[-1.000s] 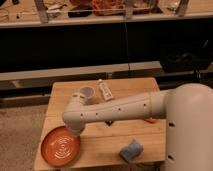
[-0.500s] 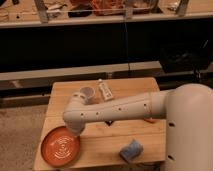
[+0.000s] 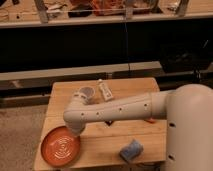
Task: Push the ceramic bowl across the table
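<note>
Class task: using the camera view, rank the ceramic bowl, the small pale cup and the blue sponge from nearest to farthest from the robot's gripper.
The gripper is mostly hidden under the arm's elbow, at the bowl's rim.
1. Ceramic bowl, front-left corner, directly beside it.
2. Small pale cup, behind it, toward the table's back left.
3. Blue sponge, front-right edge.

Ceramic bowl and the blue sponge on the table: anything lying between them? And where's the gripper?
Camera view: bare wood between ceramic bowl and blue sponge. The gripper is hidden behind the arm's elbow, just above the bowl.

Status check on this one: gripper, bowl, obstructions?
Gripper shut, hidden under the arm's elbow, at ceramic bowl's far rim. Bowl at table's near-left corner. Blue sponge near the front edge.
</note>
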{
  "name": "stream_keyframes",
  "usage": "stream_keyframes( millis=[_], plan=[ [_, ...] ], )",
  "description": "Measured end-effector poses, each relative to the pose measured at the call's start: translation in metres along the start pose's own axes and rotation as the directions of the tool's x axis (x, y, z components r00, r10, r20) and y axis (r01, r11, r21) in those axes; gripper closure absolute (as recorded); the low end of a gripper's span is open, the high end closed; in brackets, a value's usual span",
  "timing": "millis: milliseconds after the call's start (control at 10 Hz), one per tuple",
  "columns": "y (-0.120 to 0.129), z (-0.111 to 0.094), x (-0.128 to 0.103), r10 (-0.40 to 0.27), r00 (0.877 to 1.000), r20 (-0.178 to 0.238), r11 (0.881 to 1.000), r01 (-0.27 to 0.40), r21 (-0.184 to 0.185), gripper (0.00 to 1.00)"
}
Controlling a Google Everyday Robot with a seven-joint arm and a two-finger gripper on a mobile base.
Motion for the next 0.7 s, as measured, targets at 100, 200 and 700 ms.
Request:
stream_keyframes(
  millis=[100, 200, 700],
  plan=[
    [-0.0001, -0.0002, 0.0000, 0.001, 1.000, 0.003, 1.000, -0.001, 0.001, 0.98],
    [-0.0004, 0.0001, 0.0006, 0.002, 1.000, 0.008, 1.000, -0.002, 0.001, 0.98],
    [-0.0003, -0.0002, 0.0013, 0.008, 1.000, 0.013, 1.000, -0.008, 0.003, 0.98]
  ],
)
